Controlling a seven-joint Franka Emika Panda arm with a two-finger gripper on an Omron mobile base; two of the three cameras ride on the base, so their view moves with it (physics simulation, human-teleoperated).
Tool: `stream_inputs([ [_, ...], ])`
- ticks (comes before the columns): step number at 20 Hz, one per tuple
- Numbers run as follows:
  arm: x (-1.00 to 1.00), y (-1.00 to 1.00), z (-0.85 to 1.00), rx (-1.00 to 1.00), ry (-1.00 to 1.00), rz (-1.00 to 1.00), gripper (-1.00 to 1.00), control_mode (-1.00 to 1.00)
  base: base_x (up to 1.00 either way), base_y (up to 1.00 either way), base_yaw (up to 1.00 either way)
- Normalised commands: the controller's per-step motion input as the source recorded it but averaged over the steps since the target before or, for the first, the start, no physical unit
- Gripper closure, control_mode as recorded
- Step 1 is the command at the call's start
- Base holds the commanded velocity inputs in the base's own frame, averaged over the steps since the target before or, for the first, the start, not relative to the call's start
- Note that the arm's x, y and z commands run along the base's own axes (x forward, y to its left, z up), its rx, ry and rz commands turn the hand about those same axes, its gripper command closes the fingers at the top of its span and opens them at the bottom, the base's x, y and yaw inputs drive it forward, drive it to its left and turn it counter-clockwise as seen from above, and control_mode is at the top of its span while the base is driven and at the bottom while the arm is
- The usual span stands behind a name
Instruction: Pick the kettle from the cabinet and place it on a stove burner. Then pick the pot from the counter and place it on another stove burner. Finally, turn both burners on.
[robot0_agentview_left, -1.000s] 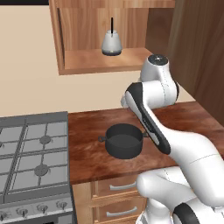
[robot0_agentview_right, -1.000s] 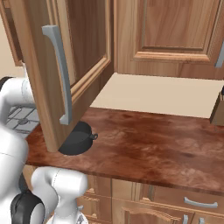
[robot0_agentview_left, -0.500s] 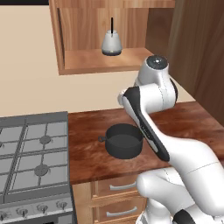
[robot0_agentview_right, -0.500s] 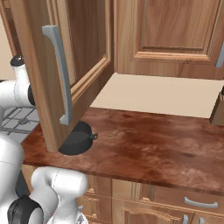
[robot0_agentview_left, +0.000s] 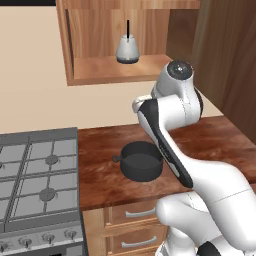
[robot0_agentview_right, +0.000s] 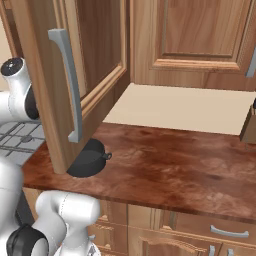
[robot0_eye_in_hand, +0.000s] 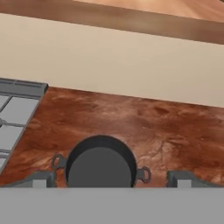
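Below the claw (robot0_eye_in_hand: 109, 177) spreads the desk (robot0_agentview_left: 220, 137), a glossy reddish-brown top over wooden drawers, with the grey gas stove (robot0_agentview_left: 37, 182) joined to it off to one side of the claw. Its grates are bare, so neither vessel has yet reached a stove burner (robot0_agentview_left: 51, 160). High above and beyond the claw hangs the cabinet (robot0_agentview_left: 112, 67), its front standing open, presumably to give access to the shelf. Directly beneath the claw, on the desk and apart from the stove, sits the pot (robot0_agentview_left: 141, 161), wide, dark and lidless, its two loop handles pointing sideways in the hand view. Smallest is the kettle (robot0_agentview_left: 128, 49), upright on the cabinet shelf, well above the claw and untouched; by the task order it is judged the first thing to fetch. In the hand view the two finger tips (robot0_eye_in_hand: 39, 179) stand wide apart, flanking the pot below without touching it; the claw holds nothing.
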Motion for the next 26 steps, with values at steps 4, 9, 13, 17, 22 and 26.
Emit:
stream_inputs([
  [4, 0.00, 0.08, 0.28, 0.00, -0.12, 0.00, -1.00, -1.00, 0.00, 0.00, 0.00],
  [9, 0.00, 0.06, 0.32, 0.00, -0.13, 0.00, -1.00, -1.00, 0.00, 0.00, 0.00],
  [13, 0.00, 0.07, 0.34, 0.00, -0.13, 0.00, -1.00, -1.00, 0.00, 0.00, 0.00],
  [17, 0.00, 0.05, 0.32, 0.00, -0.13, -0.01, -1.00, -1.00, 0.00, 0.00, 0.00],
  [22, 0.11, 0.03, 0.34, 0.00, -0.09, -0.02, -1.00, -1.00, 0.00, 0.00, 0.00],
  [26, 0.16, 0.03, 0.27, 0.00, -0.05, -0.02, -1.00, -1.00, 0.00, 0.00, 0.00],
])
